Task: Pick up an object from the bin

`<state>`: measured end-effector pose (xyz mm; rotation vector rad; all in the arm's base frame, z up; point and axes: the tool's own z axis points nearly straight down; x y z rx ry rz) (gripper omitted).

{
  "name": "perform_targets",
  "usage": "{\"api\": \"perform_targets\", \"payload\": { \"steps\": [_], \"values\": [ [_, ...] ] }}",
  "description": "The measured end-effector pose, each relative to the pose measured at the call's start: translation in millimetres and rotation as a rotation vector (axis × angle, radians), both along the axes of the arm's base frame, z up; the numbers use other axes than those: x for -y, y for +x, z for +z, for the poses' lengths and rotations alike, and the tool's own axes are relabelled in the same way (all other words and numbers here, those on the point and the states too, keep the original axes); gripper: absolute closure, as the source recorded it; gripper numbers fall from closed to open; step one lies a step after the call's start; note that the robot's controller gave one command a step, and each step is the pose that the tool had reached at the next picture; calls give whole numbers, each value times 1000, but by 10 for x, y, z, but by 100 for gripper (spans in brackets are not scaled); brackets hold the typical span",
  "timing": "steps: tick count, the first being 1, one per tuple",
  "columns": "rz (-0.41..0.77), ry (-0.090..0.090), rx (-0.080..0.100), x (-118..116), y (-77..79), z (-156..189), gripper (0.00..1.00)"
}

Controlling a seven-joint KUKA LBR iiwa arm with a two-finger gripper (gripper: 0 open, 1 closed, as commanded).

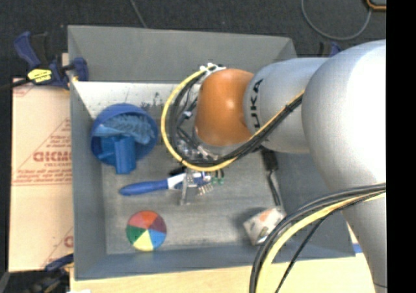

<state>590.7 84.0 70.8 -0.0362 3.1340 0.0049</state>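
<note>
The grey bin's (pixel 90 188) floor is mostly bare toward the front. The gripper (pixel 190 188) hangs mid-bin at the white end of a blue-handled tool (pixel 146 187); whether it is clamped cannot be told. A blue cup (pixel 120 137) sits by the left wall.
</note>
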Motion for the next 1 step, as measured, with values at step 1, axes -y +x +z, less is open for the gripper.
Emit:
{"api": "perform_targets", "payload": {
  "steps": [1],
  "values": [
    [48, -2, 1, 71, 10, 2, 0]
  ]
}}
